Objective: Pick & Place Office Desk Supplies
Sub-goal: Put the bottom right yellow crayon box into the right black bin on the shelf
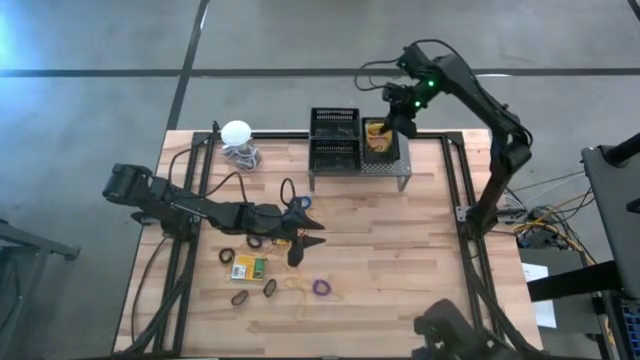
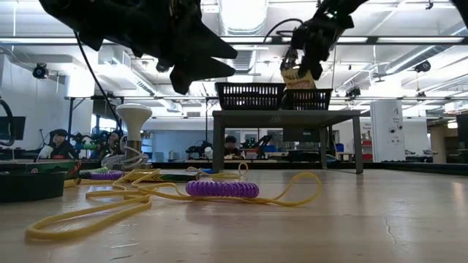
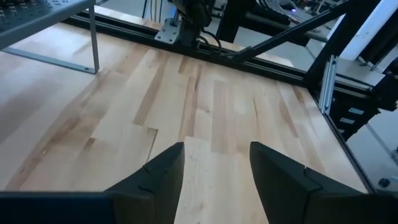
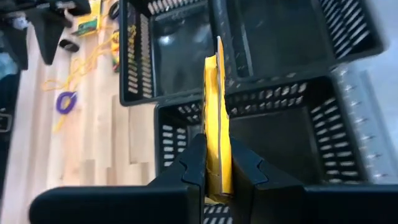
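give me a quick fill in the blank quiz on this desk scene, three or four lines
1. The right tool is shut on a yellow ____.
2. The black wire-mesh bins sit on a grey perforated metal ____.
3. The left tool hovers with its fingers ____.
4. The coiled loop lying among the yellow rubber bands is ____.

Missing words: packet; stand; open; purple
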### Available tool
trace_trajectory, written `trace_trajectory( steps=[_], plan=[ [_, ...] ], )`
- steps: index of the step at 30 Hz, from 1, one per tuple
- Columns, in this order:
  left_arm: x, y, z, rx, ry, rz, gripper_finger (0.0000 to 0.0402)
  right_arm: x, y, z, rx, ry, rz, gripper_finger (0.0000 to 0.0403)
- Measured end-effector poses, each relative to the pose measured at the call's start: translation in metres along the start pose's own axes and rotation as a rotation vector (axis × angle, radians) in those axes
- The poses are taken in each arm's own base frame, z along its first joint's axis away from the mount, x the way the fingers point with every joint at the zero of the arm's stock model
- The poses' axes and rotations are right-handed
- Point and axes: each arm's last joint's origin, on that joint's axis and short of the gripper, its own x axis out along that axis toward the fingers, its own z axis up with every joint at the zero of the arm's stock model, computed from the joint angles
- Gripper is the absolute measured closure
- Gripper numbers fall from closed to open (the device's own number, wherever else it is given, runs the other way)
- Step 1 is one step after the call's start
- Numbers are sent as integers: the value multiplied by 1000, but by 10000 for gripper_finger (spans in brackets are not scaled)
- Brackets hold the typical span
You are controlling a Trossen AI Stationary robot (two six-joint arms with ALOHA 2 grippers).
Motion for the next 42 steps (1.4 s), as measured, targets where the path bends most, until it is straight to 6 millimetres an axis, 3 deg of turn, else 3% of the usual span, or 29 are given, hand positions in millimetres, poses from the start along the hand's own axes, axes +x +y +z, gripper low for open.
trace_trajectory(
  steps=[20, 35, 42],
  plan=[
    [0, 0, 0, -2, 0, 0, 214, 22, -9, -15, 98, 33, 64, 372],
    [0, 0, 0, -2, 1, -1, 214, 23, -11, -14, 86, 32, 37, 273],
    [0, 0, 0, -2, 0, -1, 214, 15, -8, -10, 37, 15, -34, 255]
  ],
)
